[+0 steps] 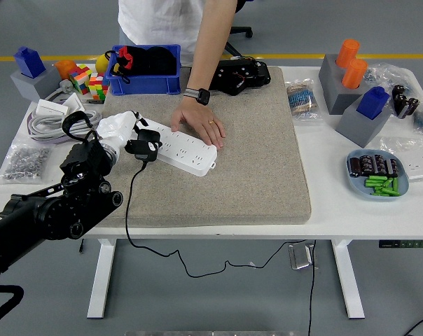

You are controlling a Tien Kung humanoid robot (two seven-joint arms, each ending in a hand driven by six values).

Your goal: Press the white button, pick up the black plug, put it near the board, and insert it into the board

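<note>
A white power strip point(187, 151) lies at an angle on the grey felt mat point(246, 161). My left hand point(120, 129) in a white glove is shut on the black plug point(144, 146), holding it at the strip's left end. The plug's black cable point(131, 210) hangs off the table's front edge. A person's hand point(201, 124) presses flat on the strip's far side and steadies it. My right hand is out of view.
A blue bin point(143, 68) and a black device point(236, 74) stand at the back. Colour cubes point(89, 84), white adapters point(54, 110) and a bag of screws point(26, 161) lie left. Grey blocks point(351, 84) and a blue dish point(377, 175) stand right.
</note>
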